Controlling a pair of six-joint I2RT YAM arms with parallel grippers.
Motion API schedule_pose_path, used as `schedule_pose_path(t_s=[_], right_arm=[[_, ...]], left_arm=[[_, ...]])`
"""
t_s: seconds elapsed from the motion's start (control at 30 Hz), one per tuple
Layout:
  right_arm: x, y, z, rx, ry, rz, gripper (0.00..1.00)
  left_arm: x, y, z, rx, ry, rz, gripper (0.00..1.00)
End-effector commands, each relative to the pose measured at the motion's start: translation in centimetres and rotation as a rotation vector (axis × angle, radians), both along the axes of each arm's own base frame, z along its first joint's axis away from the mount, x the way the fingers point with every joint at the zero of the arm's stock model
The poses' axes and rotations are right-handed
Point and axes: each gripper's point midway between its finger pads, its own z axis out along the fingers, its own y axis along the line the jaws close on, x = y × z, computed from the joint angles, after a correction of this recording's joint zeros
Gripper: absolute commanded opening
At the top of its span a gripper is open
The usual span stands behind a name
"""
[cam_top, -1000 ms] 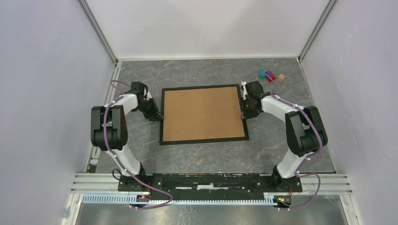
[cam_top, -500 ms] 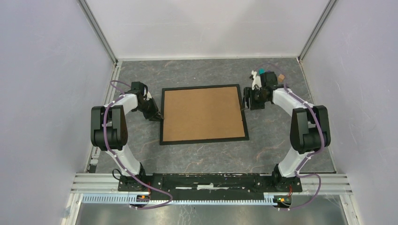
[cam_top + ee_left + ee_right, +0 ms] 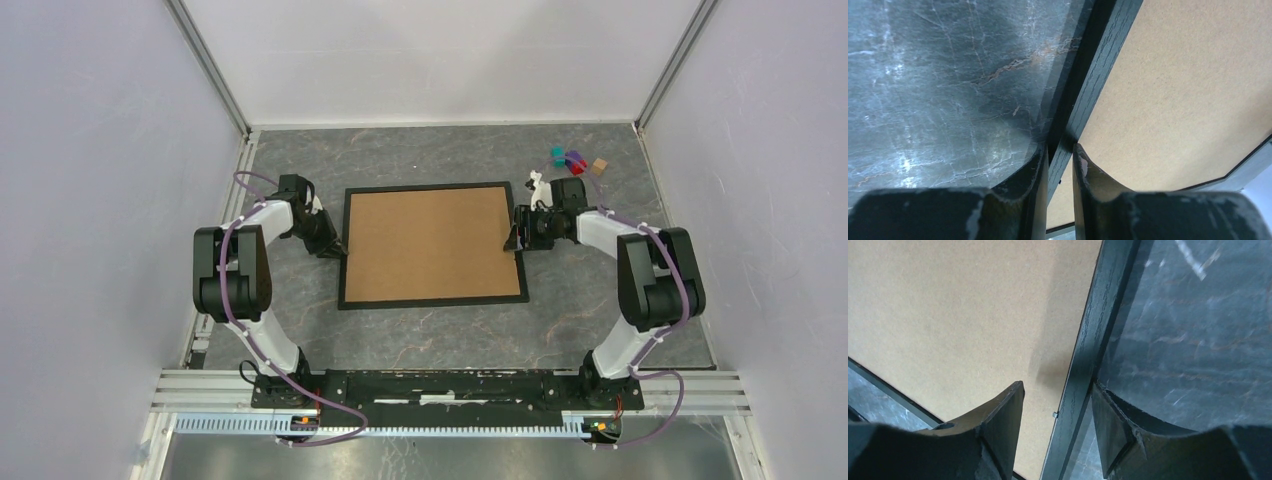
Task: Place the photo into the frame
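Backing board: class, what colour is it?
The backing board in the frame is plain light brown; the top external view shows it best.

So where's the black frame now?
The frame lies flat mid-table in the top view, brown backing board up, between the left gripper and the right gripper.

The frame (image 3: 430,300) was black with a fine wood grain. Its backing board (image 3: 430,243) was plain light brown. The tabletop (image 3: 450,335) was dark grey marble, veined pale and rust. My arms (image 3: 235,270) were white and black, with purple cables (image 3: 250,176). The small blocks (image 3: 577,162) were teal, purple, red and tan.
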Motion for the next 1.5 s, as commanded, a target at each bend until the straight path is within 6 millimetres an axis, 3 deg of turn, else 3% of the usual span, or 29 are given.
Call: schedule_pose_path(t_s=[0.0,0.1,0.33,0.4,0.47,0.53,0.63,0.73,0.8,0.97,1.07,1.13,1.47], right_arm=[[-6.9,4.6,0.9,0.175,0.102,0.090,0.57],[-8.3,3.6,1.5,0.163,0.091,0.063,0.59],[-2.9,-1.8,2.1,0.045,0.036,-0.063,0.62],[-1.5,-2.7,2.4,0.011,0.019,-0.076,0.62],[-0.4,-3.6,2.6,-0.007,0.010,-0.092,0.61],[0.3,-4.2,2.8,-0.004,0.001,-0.112,0.60],[0.8,-4.3,2.6,0.010,-0.005,-0.131,0.58],[1.7,-4.0,2.2,0.036,-0.007,-0.140,0.53],[2.4,-3.6,2.0,0.063,0.000,-0.133,0.48],[4.0,-3.4,1.2,0.075,0.019,-0.135,0.46],[4.8,-3.4,0.9,0.079,0.022,-0.141,0.45],[5.0,-3.7,0.5,0.068,0.032,-0.145,0.44],[5.0,-3.9,-0.8,0.050,0.077,-0.144,0.38]], left_arm=[[-4.2,-0.2,-1.7,0.027,0.120,-0.053,0.26],[-5.2,-0.2,-1.2,0.032,0.113,-0.050,0.26],[-5.4,1.0,-1.0,0.101,0.118,-0.052,0.26],[-4.6,2.4,0.2,0.182,0.074,-0.041,0.35],[-3.6,2.4,2.5,0.239,-0.005,-0.061,0.44],[-2.1,1.9,5.2,0.249,-0.103,-0.070,0.50],[-1.1,0.6,6.4,0.200,-0.137,-0.077,0.55],[-0.6,0.4,5.1,0.188,-0.100,-0.071,0.63],[-0.1,0.1,4.2,0.164,-0.080,-0.059,0.63],[1.0,0.2,1.8,0.118,-0.051,-0.012,0.57],[0.6,0.0,0.2,0.065,-0.013,-0.002,0.52],[0.2,0.9,-0.7,0.060,0.014,0.018,0.48],[-0.4,1.0,-1.8,0.059,0.039,-0.002,0.37]])
